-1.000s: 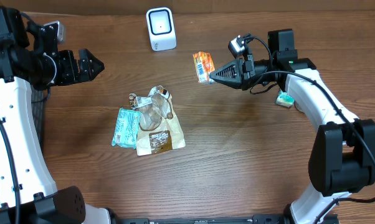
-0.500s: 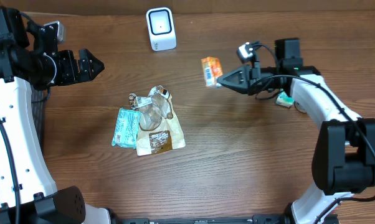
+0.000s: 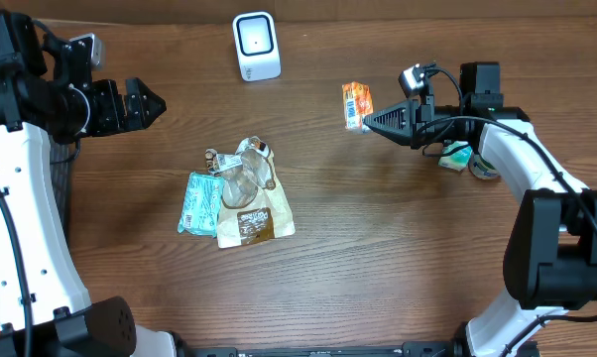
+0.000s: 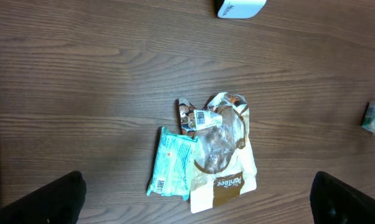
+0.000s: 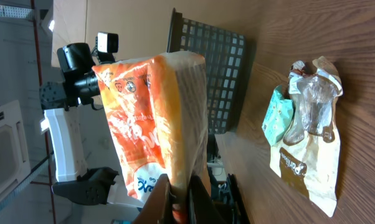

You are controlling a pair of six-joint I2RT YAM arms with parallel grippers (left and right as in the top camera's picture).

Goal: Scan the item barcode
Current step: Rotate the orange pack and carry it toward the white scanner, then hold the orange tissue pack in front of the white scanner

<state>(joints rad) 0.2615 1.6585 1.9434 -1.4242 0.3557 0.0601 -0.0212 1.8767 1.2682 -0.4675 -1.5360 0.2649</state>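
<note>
Overhead, my right end effector (image 3: 370, 121) is clamped on the orange packet (image 3: 356, 104), at about 4 o'clock from the scanner (image 3: 256, 46); my left end effector (image 3: 152, 102) gapes wide at the counter's (image 3: 378, 258) 10 o'clock. My left wrist view shows the pile of packets (image 4: 206, 149) at 6 o'clock from the scanner. My right wrist view shows my fingertips (image 5: 175, 202) pinching the packet's lower edge.

Bright even light, soft shadows, overhead sharp, wrist views softer.
</note>
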